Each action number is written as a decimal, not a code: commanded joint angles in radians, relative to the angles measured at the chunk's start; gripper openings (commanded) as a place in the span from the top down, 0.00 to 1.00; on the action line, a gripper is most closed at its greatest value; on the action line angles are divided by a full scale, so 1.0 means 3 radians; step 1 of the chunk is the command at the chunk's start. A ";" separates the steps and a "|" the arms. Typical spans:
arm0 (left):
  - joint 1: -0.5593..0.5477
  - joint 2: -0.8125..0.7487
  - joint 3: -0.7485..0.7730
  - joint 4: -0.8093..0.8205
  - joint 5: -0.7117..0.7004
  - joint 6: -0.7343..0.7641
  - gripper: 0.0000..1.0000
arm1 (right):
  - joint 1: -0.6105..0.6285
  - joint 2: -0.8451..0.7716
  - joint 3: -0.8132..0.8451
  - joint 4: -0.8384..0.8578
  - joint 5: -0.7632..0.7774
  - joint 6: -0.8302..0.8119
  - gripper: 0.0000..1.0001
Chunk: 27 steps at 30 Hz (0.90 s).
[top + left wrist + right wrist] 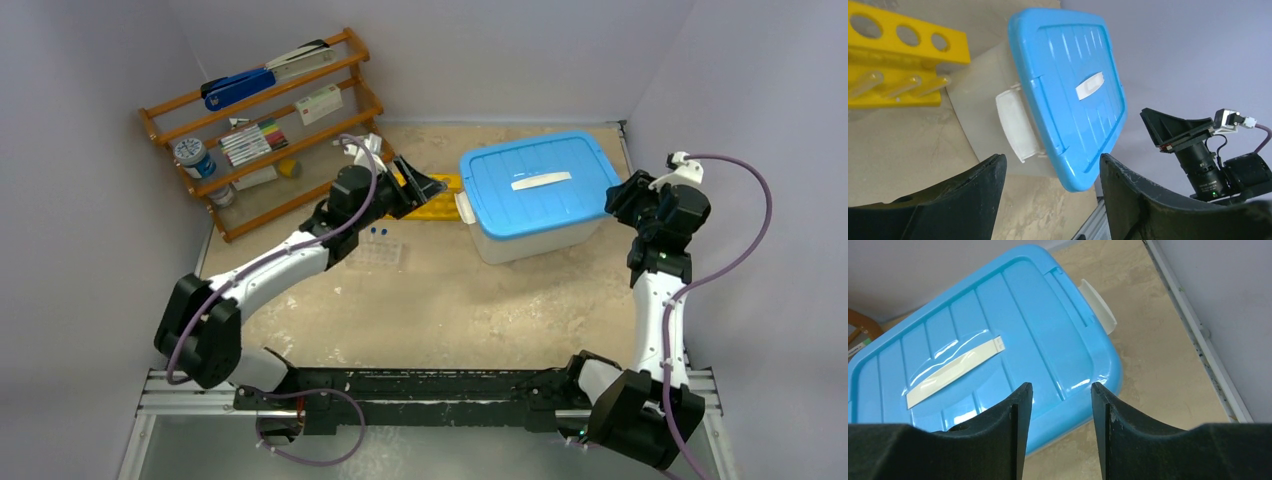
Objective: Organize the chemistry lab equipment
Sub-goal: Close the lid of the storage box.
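Left fingers (990,175) spread wide, nothing between them, hovering near the yellow six-hole rack (923,45): glossy moulded plastic, round holes, with a row of pegs beside them. Two blue-capped tubes (377,231) stand in the clear tube tray (385,255) on the sandy tabletop (450,310), waiting their turn. Right fingers (1015,415) parted and empty above the ribbed blue lid (973,330) of the translucent box (520,240). I'd call it partway done
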 commanded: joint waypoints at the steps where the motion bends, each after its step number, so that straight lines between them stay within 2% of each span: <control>1: -0.0010 0.0326 -0.0406 0.1579 0.0172 -0.0643 0.31 | 0.0016 -0.0125 -0.0019 0.0169 -0.0282 0.0014 0.49; 10: -0.0007 0.1025 -0.0418 0.2666 0.0242 -0.1180 0.29 | 0.0012 -0.0142 -0.0020 0.0158 -0.0337 0.0015 0.47; 16: 0.0000 0.1268 -0.0244 0.2471 0.0277 -0.1068 0.27 | 0.0014 -0.0125 0.0026 0.0125 -0.0326 0.0007 0.47; 22: 0.0000 0.1313 -0.0290 0.2338 0.0302 -0.0954 0.25 | 0.0012 -0.0131 -0.0001 0.0140 -0.0323 0.0007 0.47; 27: -0.0004 0.1404 -0.0329 0.2567 0.0434 -0.1022 0.24 | 0.0016 -0.0111 -0.0003 0.0157 -0.0333 0.0008 0.47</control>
